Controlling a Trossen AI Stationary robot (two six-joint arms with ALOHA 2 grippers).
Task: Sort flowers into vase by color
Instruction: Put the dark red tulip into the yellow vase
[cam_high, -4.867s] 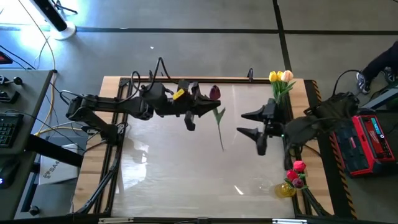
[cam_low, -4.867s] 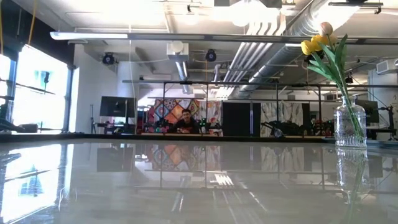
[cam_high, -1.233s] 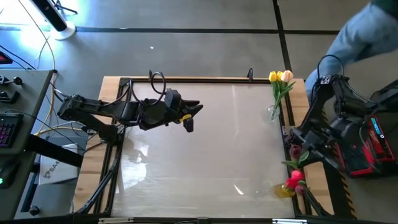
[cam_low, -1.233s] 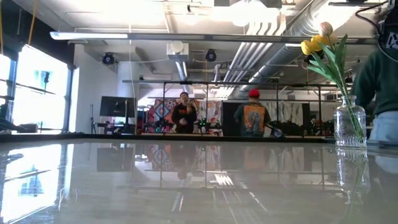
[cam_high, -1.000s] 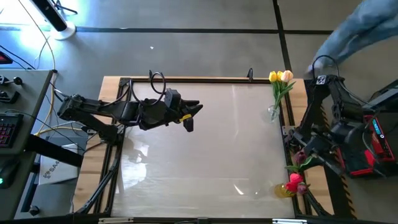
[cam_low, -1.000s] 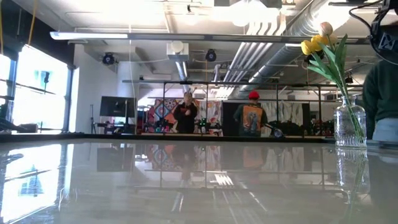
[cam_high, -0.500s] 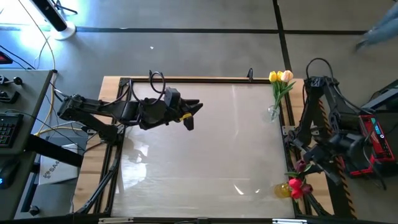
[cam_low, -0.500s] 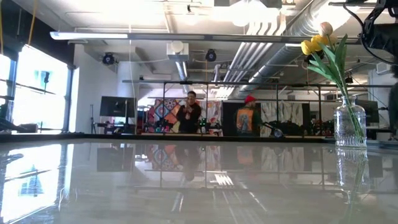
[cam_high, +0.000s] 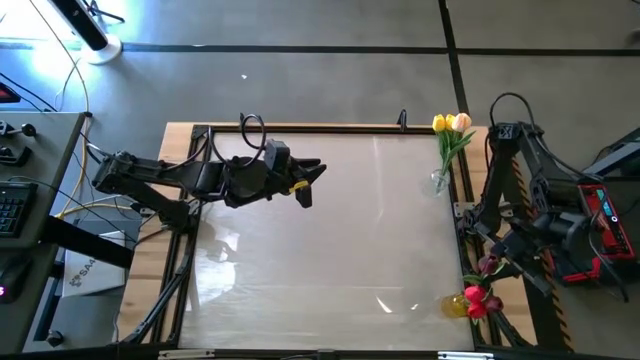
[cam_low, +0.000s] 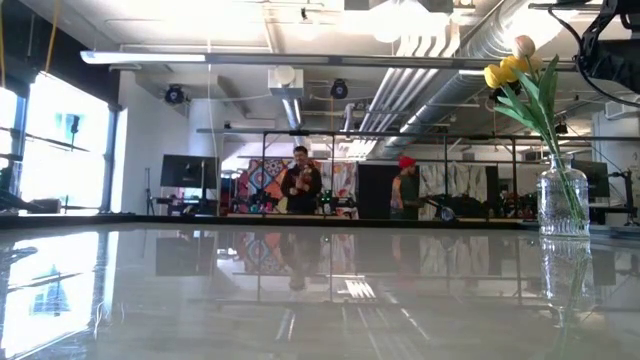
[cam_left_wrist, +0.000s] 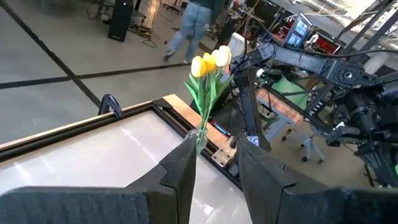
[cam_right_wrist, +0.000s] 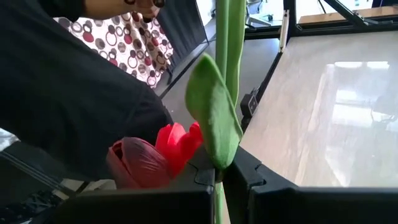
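Bright overhead lighting, glare on table (cam_high: 330, 250), sharp focus

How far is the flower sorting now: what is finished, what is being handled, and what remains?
Looks done: the yellow and peach tulips stand in the clear vase at the table's far right corner. In hand: the right gripper is shut on a green stem beside the red and maroon tulips at the near right edge. The left gripper hovers over the table with nothing in it. Left: seating that stem; the table shows no loose flowers.
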